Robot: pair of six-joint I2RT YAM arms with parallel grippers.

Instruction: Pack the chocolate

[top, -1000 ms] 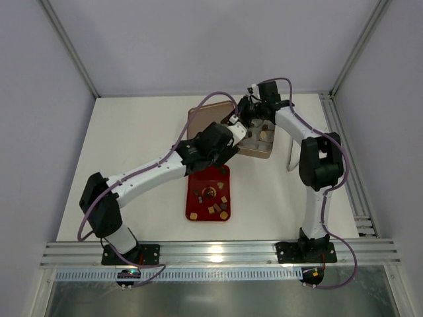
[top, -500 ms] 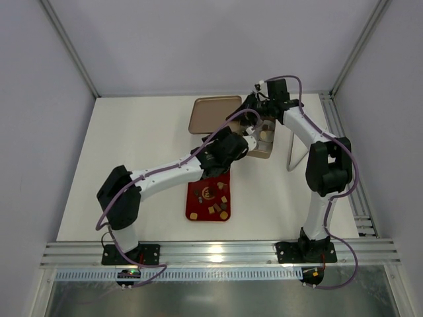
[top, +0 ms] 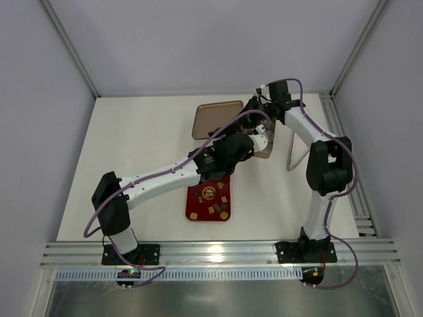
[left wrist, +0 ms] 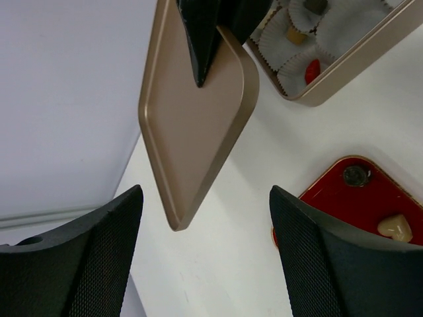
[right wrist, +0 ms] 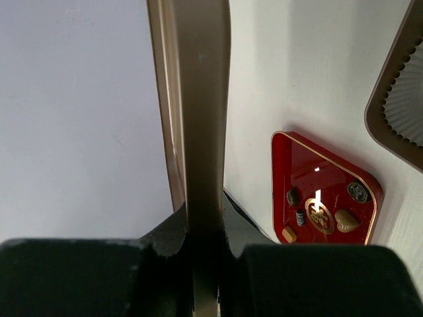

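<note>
Several small chocolates (top: 213, 203), dark and tan, lie on the red tray (top: 195, 206). The left wrist view shows a dark round piece (left wrist: 357, 175) and a pale heart (left wrist: 395, 226) on the tray (left wrist: 344, 201). The gold box (left wrist: 344, 58) holds white paper cups, a few with pieces in them (left wrist: 295, 36). My right gripper (top: 250, 111) is shut on the edge of the gold lid (top: 215, 120) and holds it tilted above the table; the right wrist view shows the pinch (right wrist: 205, 224) on the lid (right wrist: 201, 99). My left gripper (top: 239, 150) is open and empty (left wrist: 205, 218) over bare table between lid and tray.
The box (top: 264, 153) is mostly hidden under my left arm in the top view. The lid (left wrist: 192, 112) hangs just beyond my left fingers. A metal frame rail (top: 344, 152) runs along the table's right edge. The right wrist view shows the tray (right wrist: 324, 191).
My left arm has stretched further right and away, now covering most of the box. My right gripper has shifted slightly right with the lid and tilted it more.
</note>
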